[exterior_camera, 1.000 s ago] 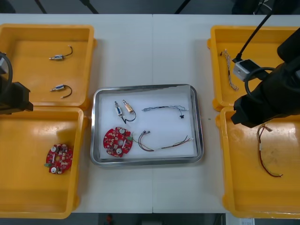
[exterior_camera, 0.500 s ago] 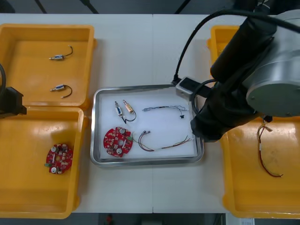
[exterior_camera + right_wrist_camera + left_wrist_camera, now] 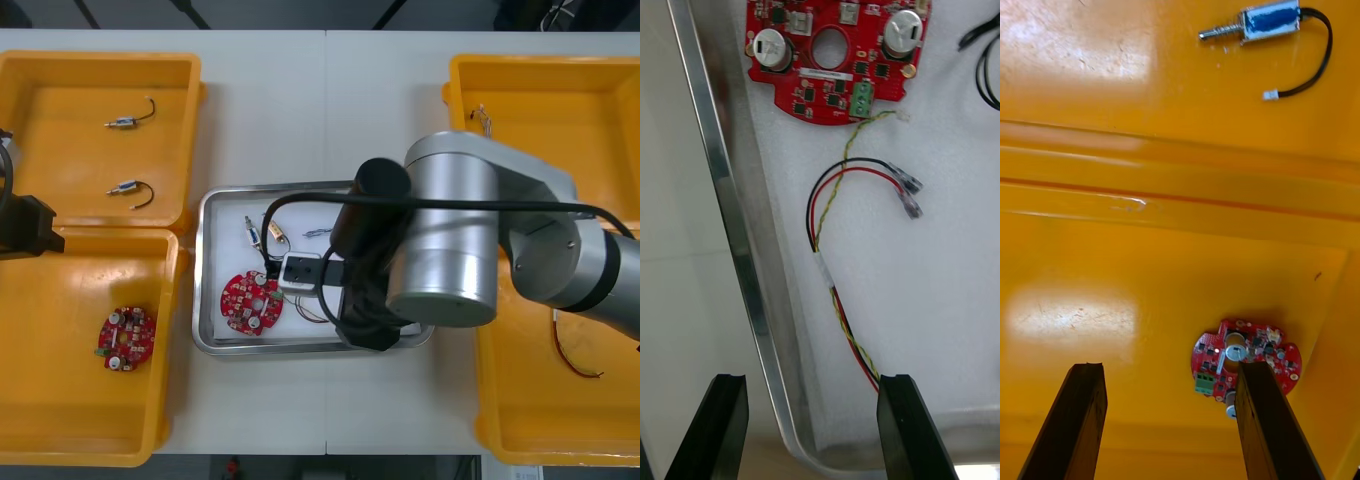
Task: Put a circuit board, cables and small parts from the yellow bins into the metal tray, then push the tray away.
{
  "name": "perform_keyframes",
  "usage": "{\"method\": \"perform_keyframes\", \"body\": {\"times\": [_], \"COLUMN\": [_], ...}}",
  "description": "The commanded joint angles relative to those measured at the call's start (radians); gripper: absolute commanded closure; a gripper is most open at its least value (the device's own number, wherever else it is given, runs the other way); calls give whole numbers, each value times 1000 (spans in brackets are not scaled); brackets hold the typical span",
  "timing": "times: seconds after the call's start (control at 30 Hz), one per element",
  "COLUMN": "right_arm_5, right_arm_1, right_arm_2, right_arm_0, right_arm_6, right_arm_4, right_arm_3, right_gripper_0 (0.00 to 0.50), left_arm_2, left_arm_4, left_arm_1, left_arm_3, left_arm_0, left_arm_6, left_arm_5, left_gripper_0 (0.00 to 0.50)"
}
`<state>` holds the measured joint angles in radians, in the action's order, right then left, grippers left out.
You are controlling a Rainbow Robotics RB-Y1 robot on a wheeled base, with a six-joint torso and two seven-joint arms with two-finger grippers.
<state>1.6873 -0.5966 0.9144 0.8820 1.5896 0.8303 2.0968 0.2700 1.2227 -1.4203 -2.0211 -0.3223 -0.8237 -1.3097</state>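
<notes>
Light desk [image 3: 300, 110]; tray [image 3: 205, 262] lies 9-to-3 o'clock; right claw [image 3: 811, 382] open, empty, at its 6 o'clock rim; left claw [image 3: 1169, 371] open, empty, over bin [image 3: 100, 238].

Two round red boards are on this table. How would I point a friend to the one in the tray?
Find the metal tray in the table's middle, between the yellow bins, under the right gripper. The circuit board lies in its corner nearest the robot's left, on the white lining beside a red and yellow cable. The other board lies in a yellow bin, near the left gripper.
</notes>
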Motion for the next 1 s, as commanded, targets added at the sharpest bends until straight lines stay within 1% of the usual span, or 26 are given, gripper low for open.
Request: {"method": "perform_keyframes", "body": {"times": [0.03, 0.1, 0.27, 0.47, 0.53, 0.6, 0.8, 1.0], "right_arm_5": [-61, -92, -127, -133, -133, -133, -130, -130], "right_arm_1": [64, 84, 113, 139, 149, 159, 176, 179], "right_arm_2": [121, 167, 236, 262, 268, 268, 271, 278], "right_arm_0": [61, 60, 60, 57, 55, 48, 23, -5], "right_arm_6": [76, 81, 73, 73, 70, 70, 70, 70], "right_arm_4": [-79, -123, -195, -203, -203, -204, -217, -244], "right_arm_3": [-43, -63, -89, -123, -133, -147, -170, -170], "right_gripper_0": [0, 0, 0, 0, 0, 0, 0, 0], "left_arm_2": [-25, -25, -25, -26, -28, -54, -153, -155], "left_arm_4": [47, 44, 41, 24, 1, -20, -22, -22], "left_arm_1": [-62, -74, -80, -89, -89, -89, -85, -83], "left_arm_3": [7, -2, -10, -33, -44, -59, -79, -85], "left_arm_0": [19, 19, 20, 34, 43, 74, 177, 180], "left_arm_6": [-104, -104, -107, -97, -92, -86, -84, -84], "left_arm_5": [9, 9, 3, -3, -3, 1, 21, 23], "left_gripper_0": [0, 0, 0, 0, 0, 0, 0, 0]}}
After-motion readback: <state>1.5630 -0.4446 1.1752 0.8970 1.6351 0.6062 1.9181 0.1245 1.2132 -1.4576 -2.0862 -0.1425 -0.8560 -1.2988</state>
